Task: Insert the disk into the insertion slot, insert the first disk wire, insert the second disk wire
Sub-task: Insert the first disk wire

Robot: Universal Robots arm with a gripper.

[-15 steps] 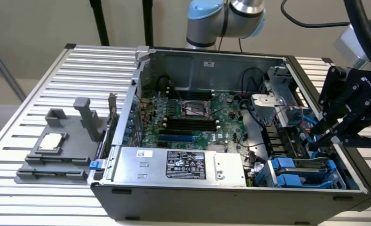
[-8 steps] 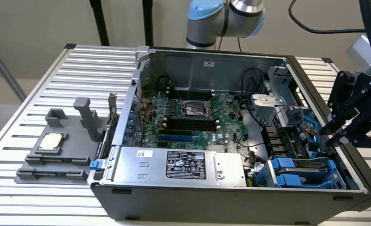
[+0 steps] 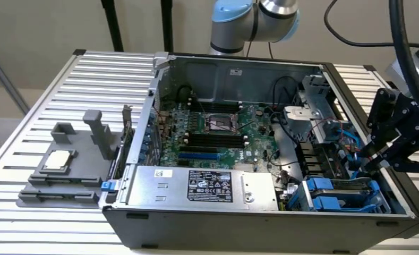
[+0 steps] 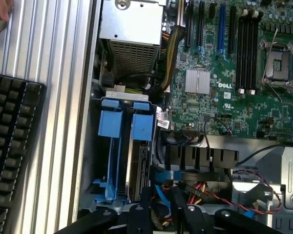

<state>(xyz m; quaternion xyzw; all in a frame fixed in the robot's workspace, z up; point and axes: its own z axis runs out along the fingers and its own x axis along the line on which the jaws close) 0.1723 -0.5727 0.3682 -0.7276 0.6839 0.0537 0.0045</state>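
Slatted aluminium table, open computer case on it, and your gripper hangs over the drive corner. The disk sits in the insertion slot, its long axis running straight toward the jaws, blue handle end farthest off. A blue cable lies just beside them. Whether they pinch anything, I cannot tell.
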